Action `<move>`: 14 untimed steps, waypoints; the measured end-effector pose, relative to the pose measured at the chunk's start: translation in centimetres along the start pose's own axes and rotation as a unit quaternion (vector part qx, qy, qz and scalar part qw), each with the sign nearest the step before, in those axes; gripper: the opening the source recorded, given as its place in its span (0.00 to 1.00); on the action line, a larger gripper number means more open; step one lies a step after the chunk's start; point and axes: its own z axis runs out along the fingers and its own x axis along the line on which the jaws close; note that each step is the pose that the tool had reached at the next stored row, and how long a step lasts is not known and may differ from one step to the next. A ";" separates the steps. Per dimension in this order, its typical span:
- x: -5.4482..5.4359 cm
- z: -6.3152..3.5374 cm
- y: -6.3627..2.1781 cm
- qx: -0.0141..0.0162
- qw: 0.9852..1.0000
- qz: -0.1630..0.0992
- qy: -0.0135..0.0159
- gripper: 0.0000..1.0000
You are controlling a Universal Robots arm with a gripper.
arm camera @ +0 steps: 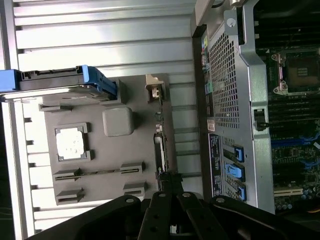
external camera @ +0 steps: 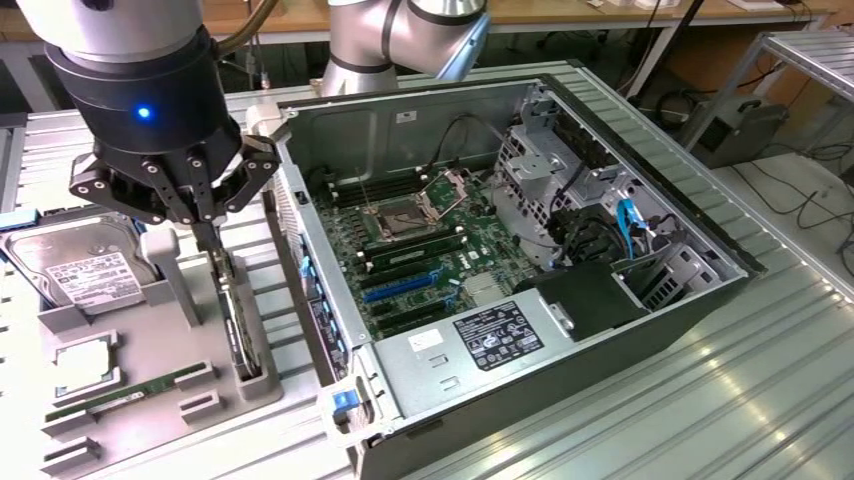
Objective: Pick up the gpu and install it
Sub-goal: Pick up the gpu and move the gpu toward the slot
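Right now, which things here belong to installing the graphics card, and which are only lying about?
For the job: graphics card, pincer close over it, open computer case.
Lying about: hard drive, processor chip, memory stick.

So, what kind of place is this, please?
Most likely a robotics lab or workshop for computer assembly: an open computer case lies on a ribbed metal table, a hard drive sits in a grey parts tray, and a robot gripper hangs over that tray.
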 end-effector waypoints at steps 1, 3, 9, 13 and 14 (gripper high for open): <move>0.0 0.00 0.00 0.000 1.000 0.000 0.000 0.11; 0.0 0.00 0.00 0.000 1.000 0.000 0.000 0.11; 0.1 0.15 -0.01 0.001 1.000 0.000 -0.001 0.24; 0.5 1.23 0.02 0.001 1.000 0.000 -0.001 0.36; 0.5 1.56 0.02 0.001 1.000 0.000 -0.001 0.36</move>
